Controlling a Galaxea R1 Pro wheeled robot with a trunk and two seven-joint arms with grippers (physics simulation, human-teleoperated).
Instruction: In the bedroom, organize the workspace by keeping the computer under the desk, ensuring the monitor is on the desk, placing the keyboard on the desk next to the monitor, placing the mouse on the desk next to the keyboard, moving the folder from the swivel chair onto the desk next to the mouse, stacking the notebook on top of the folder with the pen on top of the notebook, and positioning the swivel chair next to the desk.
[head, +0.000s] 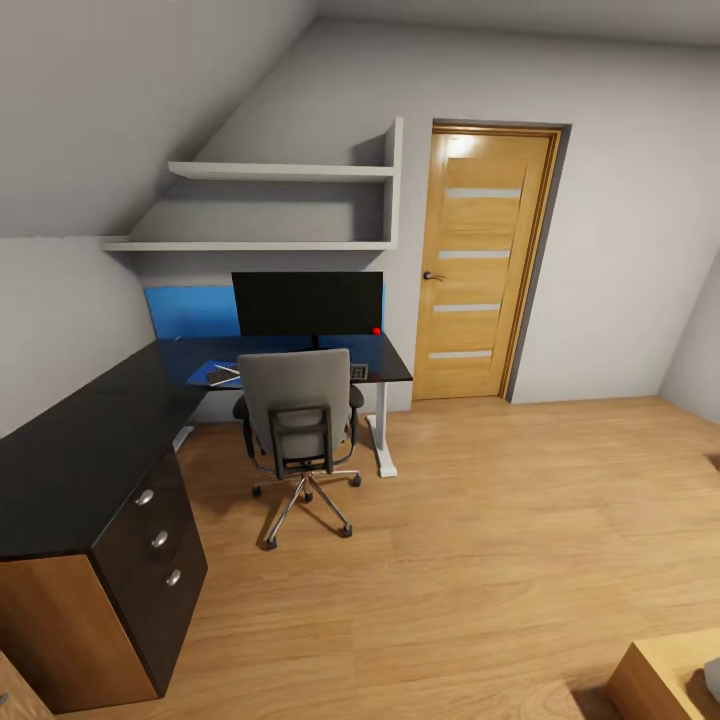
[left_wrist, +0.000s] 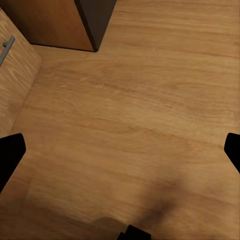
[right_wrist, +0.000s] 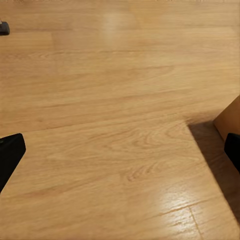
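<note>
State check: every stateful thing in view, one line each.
door: shut
monitor: upright on desk, screen dark
chair: at desk, back to camera
drawers: all three shut
left hand: open, empty, over floor
right hand: open, empty, over floor

Your left gripper (left_wrist: 120, 150): fingertips at opposite frame edges, jaws spread wide, nothing between, aimed downward. Your right gripper (right_wrist: 120, 150): same pose, fingers (right_wrist: 10, 152) far apart, nothing held, aimed downward.
</note>
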